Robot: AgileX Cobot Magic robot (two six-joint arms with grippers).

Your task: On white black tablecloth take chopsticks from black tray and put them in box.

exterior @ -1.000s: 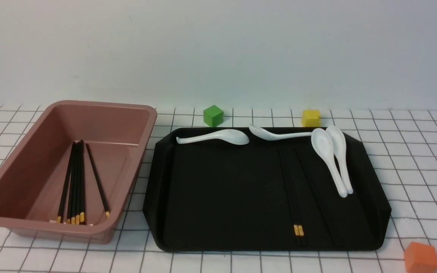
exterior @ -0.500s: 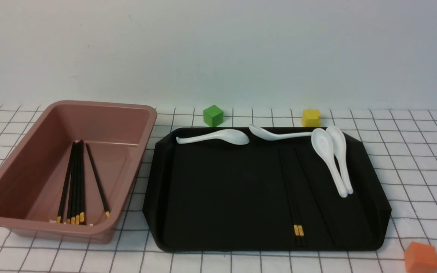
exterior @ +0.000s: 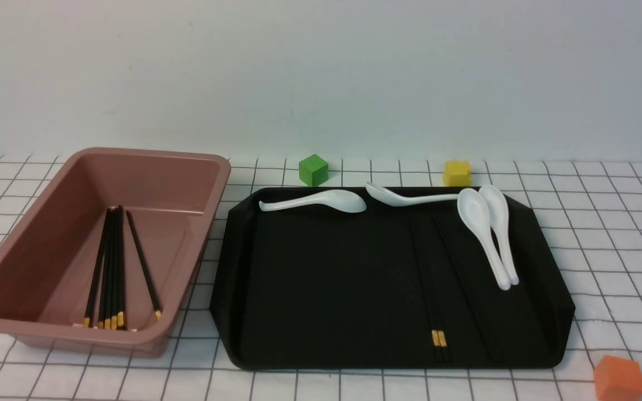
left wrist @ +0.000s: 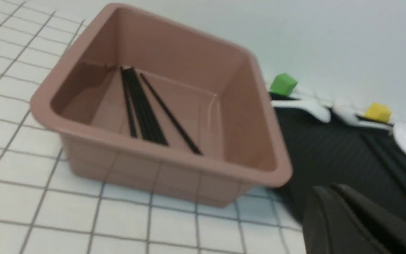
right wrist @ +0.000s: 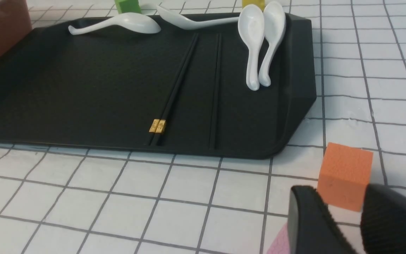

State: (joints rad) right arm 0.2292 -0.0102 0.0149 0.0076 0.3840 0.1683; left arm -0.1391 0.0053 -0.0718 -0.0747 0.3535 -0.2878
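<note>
White cloth with a thin black grid [exterior: 605,234] under everything. Deep dusty-pink plastic box [exterior: 37,326] on my left; large flat black tray with cut corners [exterior: 326,278] just beside it on the right, not touching as far as the front view shows.

Black chopsticks with gold bands [exterior: 110,267] lie inside the box — a tight bundle plus 1 stick angled off, gold ends toward me. A pair of black chopsticks [exterior: 429,278] lies on the tray floor, gold bands side by side near the front rim; another dark stick [exterior: 468,289] lies just right of them, hard to make out against the tray.

4 white ceramic soup spoons [exterior: 488,234] along the tray's far and right side. Green cube [exterior: 313,170] and yellow cube [exterior: 457,173] beyond the tray; orange cube [exterior: 619,379] near its front right corner.

My left pincer [left wrist: 351,218] hangs well above the table near the box's corner, fingers together, holding nothing. My right pincer [right wrist: 340,225] — fingers a little apart, empty, the orange cube just beyond the gap.
</note>
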